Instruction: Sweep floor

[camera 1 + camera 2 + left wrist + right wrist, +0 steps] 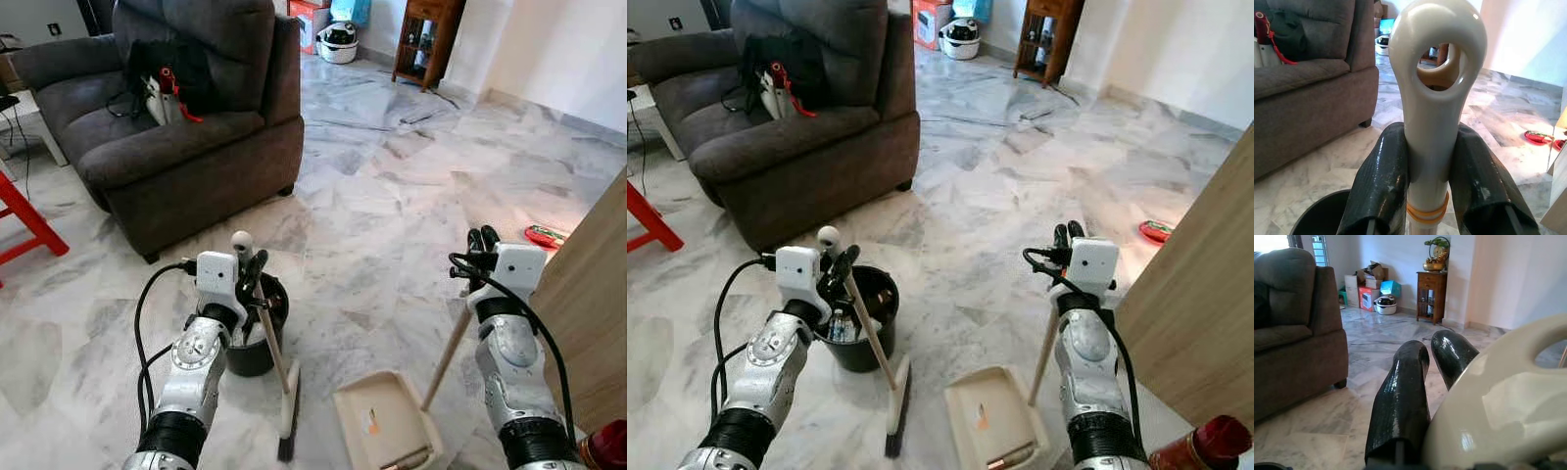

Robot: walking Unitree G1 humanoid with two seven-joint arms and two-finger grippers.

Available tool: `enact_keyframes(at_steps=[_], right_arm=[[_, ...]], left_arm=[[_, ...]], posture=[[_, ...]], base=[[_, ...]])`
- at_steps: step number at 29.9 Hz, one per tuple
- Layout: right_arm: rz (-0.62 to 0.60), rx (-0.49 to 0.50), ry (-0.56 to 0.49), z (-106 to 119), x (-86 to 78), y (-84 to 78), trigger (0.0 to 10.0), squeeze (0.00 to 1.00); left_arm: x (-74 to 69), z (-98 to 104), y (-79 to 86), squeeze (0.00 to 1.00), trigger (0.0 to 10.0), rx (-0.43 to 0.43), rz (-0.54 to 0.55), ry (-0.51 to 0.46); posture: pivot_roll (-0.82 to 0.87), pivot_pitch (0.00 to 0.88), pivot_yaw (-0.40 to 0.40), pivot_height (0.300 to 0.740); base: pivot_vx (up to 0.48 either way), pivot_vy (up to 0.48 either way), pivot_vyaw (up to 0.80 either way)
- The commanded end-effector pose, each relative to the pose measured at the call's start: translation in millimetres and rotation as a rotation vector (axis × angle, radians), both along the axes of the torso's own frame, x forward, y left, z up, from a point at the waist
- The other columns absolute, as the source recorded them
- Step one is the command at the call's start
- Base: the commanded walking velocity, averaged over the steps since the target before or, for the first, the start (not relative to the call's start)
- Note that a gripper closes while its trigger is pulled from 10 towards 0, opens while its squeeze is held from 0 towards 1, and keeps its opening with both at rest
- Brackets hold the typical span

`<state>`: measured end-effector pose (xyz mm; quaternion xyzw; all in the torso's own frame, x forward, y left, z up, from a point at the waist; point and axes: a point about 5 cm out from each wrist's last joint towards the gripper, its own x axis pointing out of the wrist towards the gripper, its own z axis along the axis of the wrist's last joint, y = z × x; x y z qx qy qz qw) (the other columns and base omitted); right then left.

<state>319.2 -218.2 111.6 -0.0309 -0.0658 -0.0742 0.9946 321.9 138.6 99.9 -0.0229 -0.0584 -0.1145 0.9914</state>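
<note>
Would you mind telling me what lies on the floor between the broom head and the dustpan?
Nothing: in the left eye view the stretch between the broom head and the dustpan is bare marble floor.

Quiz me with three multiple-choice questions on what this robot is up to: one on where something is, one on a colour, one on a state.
1. Where is the black bin?
A. beside the left gripper
B. on the sofa
C. under the wooden cabinet

2. What colour is the dustpan?
A. blue
B. cream
C. black

3. What is the left gripper doing?
A. hanging open
B. pinching a cloth
C. gripping the broom handle

Answers:
1 A: the bin stands on the floor right by that gripper.
2 B: its tray is pale cream.
3 C: both black fingers press the handle's sides.
</note>
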Motion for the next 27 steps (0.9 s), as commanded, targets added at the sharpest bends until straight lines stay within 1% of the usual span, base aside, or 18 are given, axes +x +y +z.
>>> enact_keyframes(at_steps=[1, 7, 11, 22, 27], right_arm=[[-0.011, -0.026, -0.050, 9.1, 0.4, -5.4, 10.0, 0.00], [-0.007, -0.025, -0.062, 10.5, 1.4, -5.3, 10.0, 0.00], [0.004, -0.046, -0.059, 11.4, 2.9, -4.1, 10.0, 0.00], [0.015, -0.065, -0.053, 10.1, 3.5, -3.6, 10.0, 0.00], [-0.002, -0.033, -0.046, 8.0, 4.1, -5.0, 10.0, 0.00]], left_arm=[[-0.6, 0.9, -1.2, 0.00, 10.0, -0.005, 0.002, -0.017], [-0.7, 0.8, -1.3, 0.00, 10.0, -0.003, 0.003, -0.020], [-0.4, 1.3, -0.3, 0.00, 10.0, 0.001, 0.007, -0.024], [-1.3, -0.9, -1.6, 0.00, 10.0, -0.001, 0.007, -0.019], [-1.7, -1.4, -3.6, 0.00, 10.0, -0.004, 0.001, -0.017]], posture=[[0.05, 0.000, -0.041, 0.740], [0.05, 0.000, -0.042, 0.740], [0.06, 0.000, -0.043, 0.740], [0.06, 0.000, -0.047, 0.740], [0.06, 0.000, -0.048, 0.740]], base=[[0.000, 0.000, 0.61], [0.000, 0.000, 0.77], [0.000, 0.000, 0.80], [0.000, 0.000, 0.79], [0.000, 0.000, 0.00]])
